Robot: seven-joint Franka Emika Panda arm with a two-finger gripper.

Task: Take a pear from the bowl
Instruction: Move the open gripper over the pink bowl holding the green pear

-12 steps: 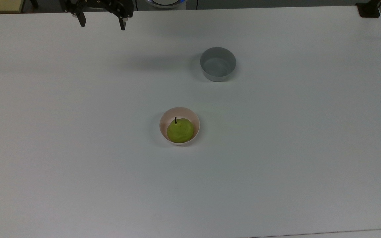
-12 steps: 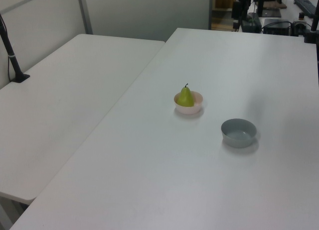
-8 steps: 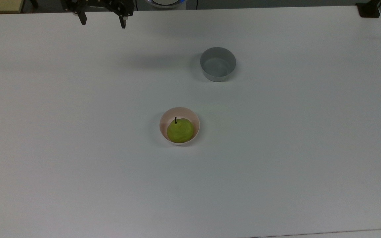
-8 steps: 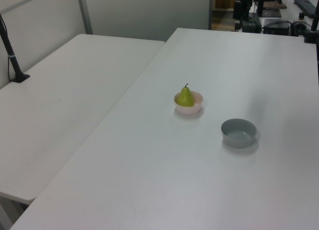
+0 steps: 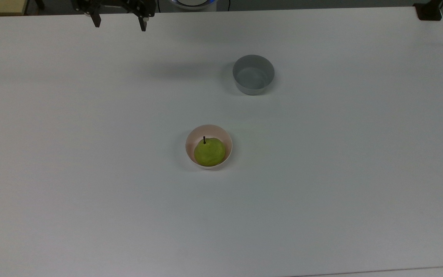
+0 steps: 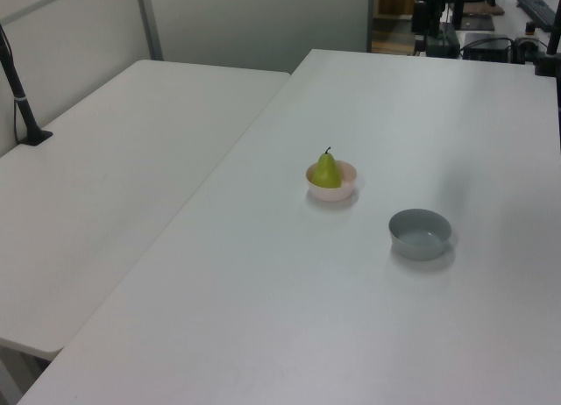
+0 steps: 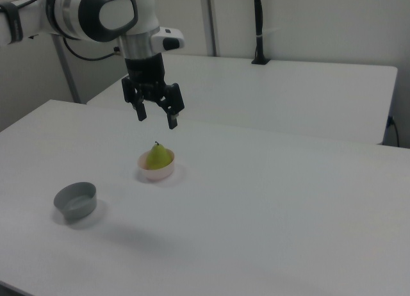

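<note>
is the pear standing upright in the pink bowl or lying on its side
Upright: the pear sits in the pink bowl with its stem pointing up.

Pear (image 5: pixel 209 152) yellow-green, plain, with a short dark stem; reads the same shade in the left view (image 6: pixel 327 172) and the right view (image 7: pixel 158 157). Bowl (image 5: pixel 192 136) pale pink, smooth plain inside. 2nd bowl, the grey bowl (image 5: pixel 253 74), flat mid-grey inside and out. Table (image 5: pixel 321 173) plain white, no pattern. Gripper (image 7: pixel 155 116) black, 2 fingers black too; arm (image 7: pixel 96 14) white with dark joints. Pole (image 7: pixel 258 27) black
</note>
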